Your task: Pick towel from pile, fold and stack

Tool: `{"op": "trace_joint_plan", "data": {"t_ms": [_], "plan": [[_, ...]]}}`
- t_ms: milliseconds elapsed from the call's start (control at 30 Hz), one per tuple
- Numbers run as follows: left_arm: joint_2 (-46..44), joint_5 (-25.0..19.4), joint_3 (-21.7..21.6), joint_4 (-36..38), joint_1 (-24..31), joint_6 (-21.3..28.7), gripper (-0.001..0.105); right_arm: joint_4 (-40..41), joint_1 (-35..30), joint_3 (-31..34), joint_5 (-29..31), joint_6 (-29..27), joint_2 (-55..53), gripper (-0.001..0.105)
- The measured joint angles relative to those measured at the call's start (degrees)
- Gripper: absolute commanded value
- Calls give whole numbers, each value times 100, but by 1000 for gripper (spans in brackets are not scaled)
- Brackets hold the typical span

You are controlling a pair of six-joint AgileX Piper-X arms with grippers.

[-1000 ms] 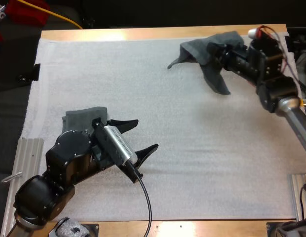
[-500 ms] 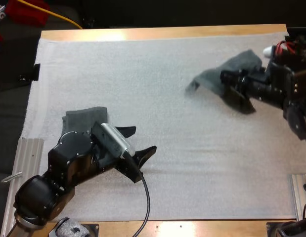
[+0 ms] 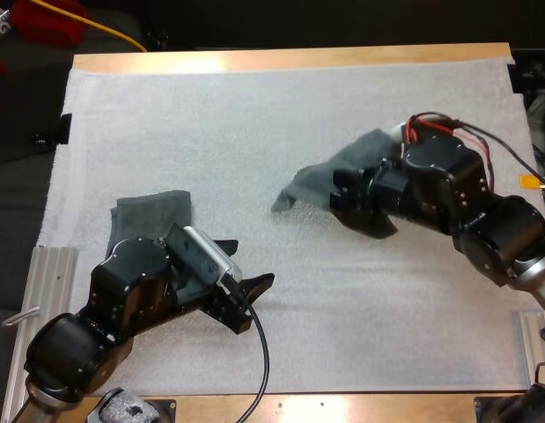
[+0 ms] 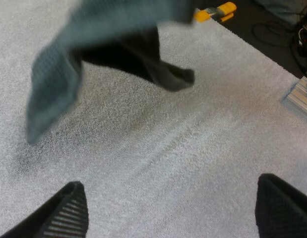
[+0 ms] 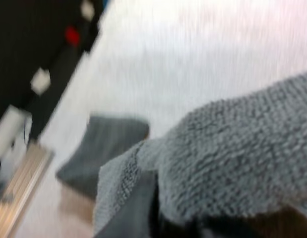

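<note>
Crumpled towel point(image 3: 318, 179) shifted inward, folded towel point(image 3: 153, 210) apart

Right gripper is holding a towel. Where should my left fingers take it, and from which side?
Probably the free corner of the towel, the flap sticking out from the right gripper toward the left arm. It hangs loose and clear, so bring the open left gripper in from the left, one finger on each face.

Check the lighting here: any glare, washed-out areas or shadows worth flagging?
High view: glare patches on the wooden table's far and near edges. Left wrist view: the hanging dark grey-green towel throws a soft shadow on the white mat under it. Right wrist view: the mat beyond that towel is washed out almost white.
</note>
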Motion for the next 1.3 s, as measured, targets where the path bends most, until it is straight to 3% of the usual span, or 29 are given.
{"op": "trace_joint_plan", "data": {"t_ms": [167,200,233,333,533,900,1133,1300], "plan": [[0,0,0,0,0,0,68,462,0,0,-385,-10,0,64],[0,0,0,0,0,0,68,587,0,10,-597,-34,9,69],[0,0,0,0,0,0,68,1020,0,36,-1450,-184,12,78],[0,0,0,0,0,0,68,1377,0,36,-1325,-189,12,78],[0,0,0,0,0,0,68,2146,0,36,-105,-371,12,78],[0,0,0,612,0,88,68,2307,-7,36,978,-513,12,78],[0,23,0,1021,0,169,68,2265,-662,36,1024,-667,12,78],[0,370,0,1030,0,169,68,2251,-1359,58,509,-834,12,78]]}}
